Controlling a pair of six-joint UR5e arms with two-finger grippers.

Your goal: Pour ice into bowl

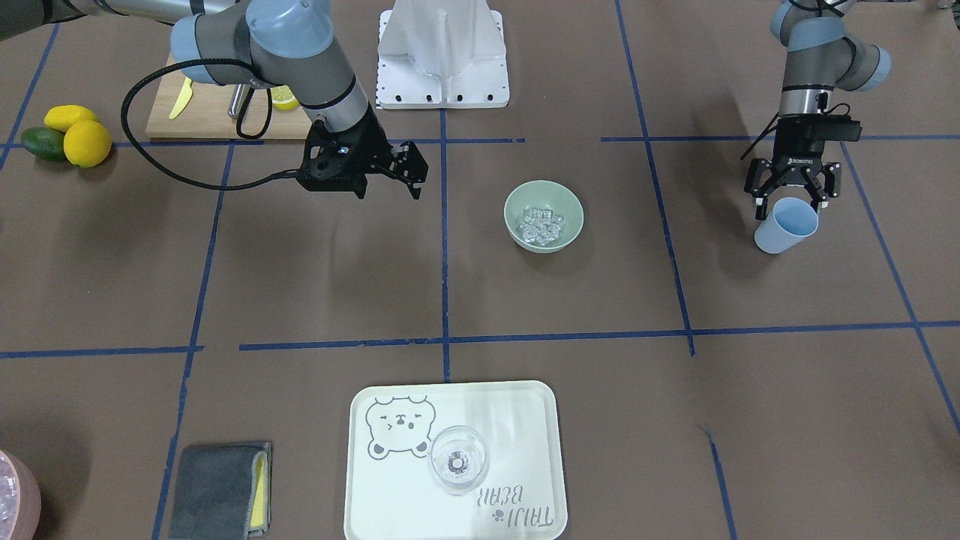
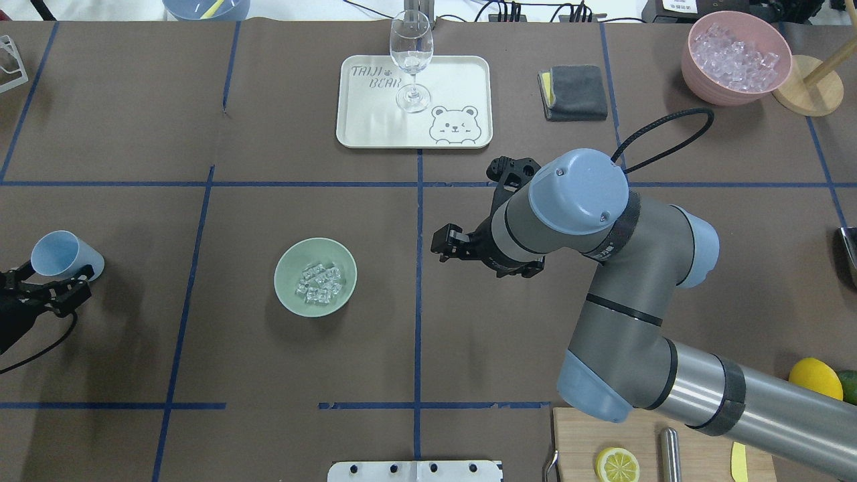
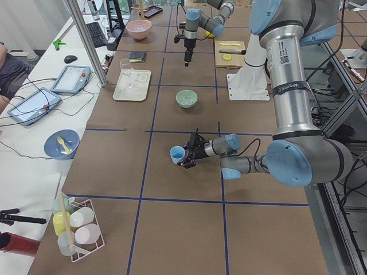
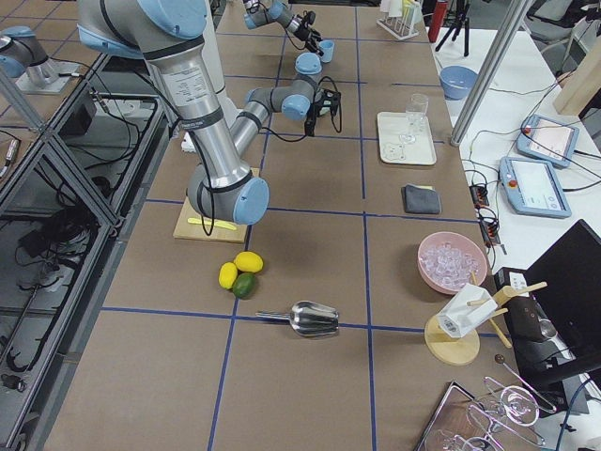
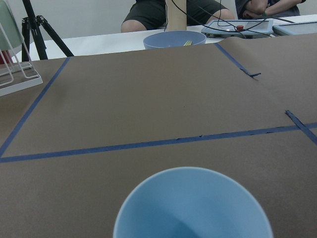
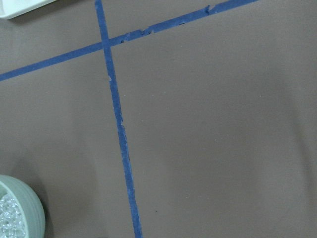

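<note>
The pale sage-green bowl (image 1: 519,201) stands on the brown table near its middle, with a small heap of clear ice (image 1: 541,226) inside. Both also show in the overhead view: the bowl (image 2: 288,265) and the ice (image 2: 320,282). My left gripper (image 1: 789,204) is open around the light blue cup (image 1: 786,226), which stands upright, well off to the bowl's side. The left wrist view shows the cup's open mouth (image 5: 193,203) with no ice visible in it. My right gripper (image 1: 411,174) hovers open and empty on the bowl's other side; its wrist view catches the bowl's edge (image 6: 30,210).
A cream tray (image 2: 469,73) holds a wine glass (image 2: 410,60). A grey cloth (image 2: 576,92) and a pink container of ice (image 2: 735,57) stand beyond my right arm. A cutting board (image 1: 202,112) with a lemon half, plus whole lemons (image 1: 86,142), sit near the robot's base.
</note>
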